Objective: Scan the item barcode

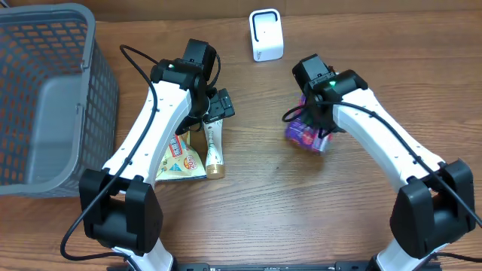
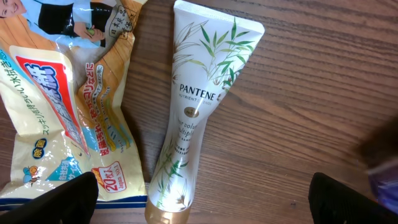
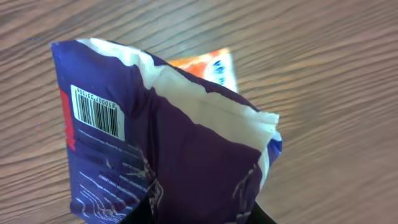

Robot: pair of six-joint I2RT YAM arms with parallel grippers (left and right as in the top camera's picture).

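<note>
Overhead is looking straight down across the table [image 1: 301,211]. Wrist cameras are pointing down close: left at Pantene tube [image 2: 193,112], right at purple bag [image 3: 186,168], both visible overhead.

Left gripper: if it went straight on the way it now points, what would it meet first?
Most likely the Pantene tube, lying flat on the table between the open left gripper fingers in the left wrist view. One finger may also catch the yellow snack bag beside it. The height above them is unclear.
</note>
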